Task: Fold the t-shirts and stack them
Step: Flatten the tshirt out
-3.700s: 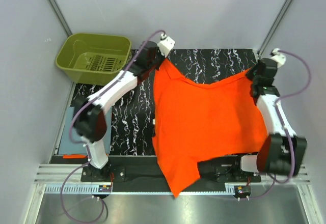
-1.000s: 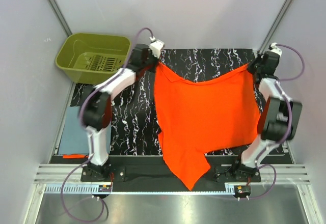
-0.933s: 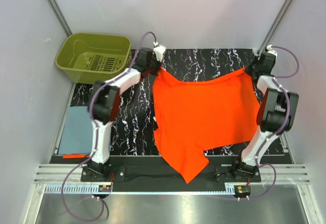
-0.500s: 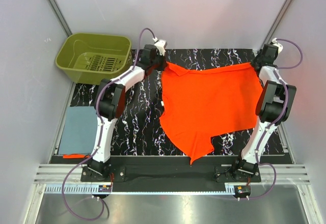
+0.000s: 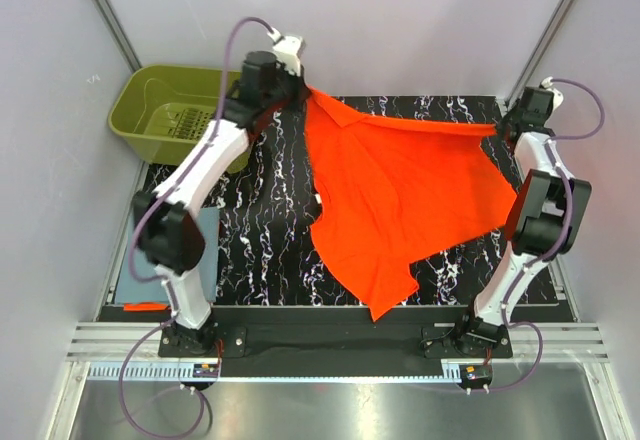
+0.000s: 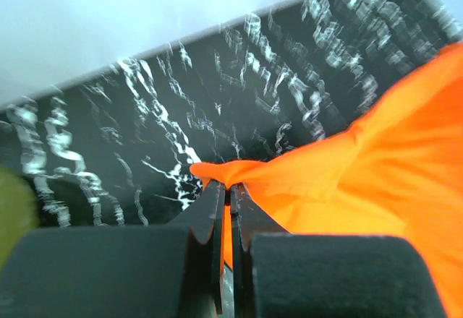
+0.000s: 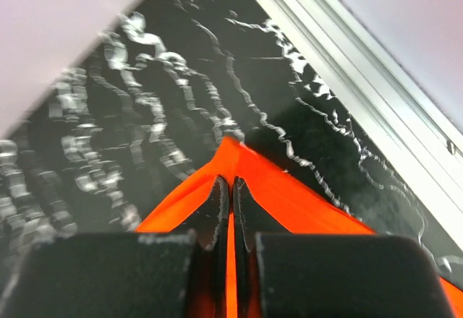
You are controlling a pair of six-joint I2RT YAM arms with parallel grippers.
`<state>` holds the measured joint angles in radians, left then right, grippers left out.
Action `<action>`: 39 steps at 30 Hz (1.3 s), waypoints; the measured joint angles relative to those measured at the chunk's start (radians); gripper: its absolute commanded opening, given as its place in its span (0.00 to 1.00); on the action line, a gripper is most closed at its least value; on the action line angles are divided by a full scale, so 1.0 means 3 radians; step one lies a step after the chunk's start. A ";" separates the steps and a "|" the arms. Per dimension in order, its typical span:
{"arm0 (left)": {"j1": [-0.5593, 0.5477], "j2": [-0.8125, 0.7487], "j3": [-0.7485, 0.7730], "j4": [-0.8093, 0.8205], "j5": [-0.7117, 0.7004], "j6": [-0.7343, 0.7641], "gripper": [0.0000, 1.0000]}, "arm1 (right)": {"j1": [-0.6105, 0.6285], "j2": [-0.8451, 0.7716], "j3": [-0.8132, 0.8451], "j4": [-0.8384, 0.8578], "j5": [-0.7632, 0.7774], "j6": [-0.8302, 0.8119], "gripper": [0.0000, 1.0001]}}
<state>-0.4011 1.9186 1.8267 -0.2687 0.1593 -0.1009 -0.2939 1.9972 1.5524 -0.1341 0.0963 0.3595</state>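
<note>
The bright orange t-shirt (image 5: pixel 390 190) hangs stretched between both grippers over the black marbled mat (image 5: pixel 260 230). One loose corner droops toward the near edge. My left gripper (image 5: pixel 300 90) is raised at the far left and shut on one bunched corner of the shirt (image 6: pixel 362 173); its tips (image 6: pixel 231 186) pinch the cloth. At the far right edge my right gripper (image 5: pixel 503 128) is shut on the other corner (image 7: pixel 289 195), with cloth between its tips (image 7: pixel 231 181). The blue-grey folded t-shirt (image 5: pixel 130 282) lies flat at the left, mostly hidden behind my left arm's elbow.
An olive-green plastic basket (image 5: pixel 140 130) stands at the far left corner, just beside my left arm. Grey walls close in the back and both sides. A metal rail (image 7: pixel 376 108) runs along the mat's right edge.
Both grippers carried the shirt toward the far edge. Then the left gripper rose, pulling the top edge taut.
</note>
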 measured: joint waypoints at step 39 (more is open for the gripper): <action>-0.0009 -0.2167 -0.0137 -0.0585 0.0112 0.0493 0.00 | 0.0388 -0.2375 0.0028 -0.0027 -0.0523 -0.0041 0.00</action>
<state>-0.4038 1.2686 1.7855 -0.4442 0.1928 0.0471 -0.1776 1.2846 1.5608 -0.1421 -0.0605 0.3473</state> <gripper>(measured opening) 0.026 0.018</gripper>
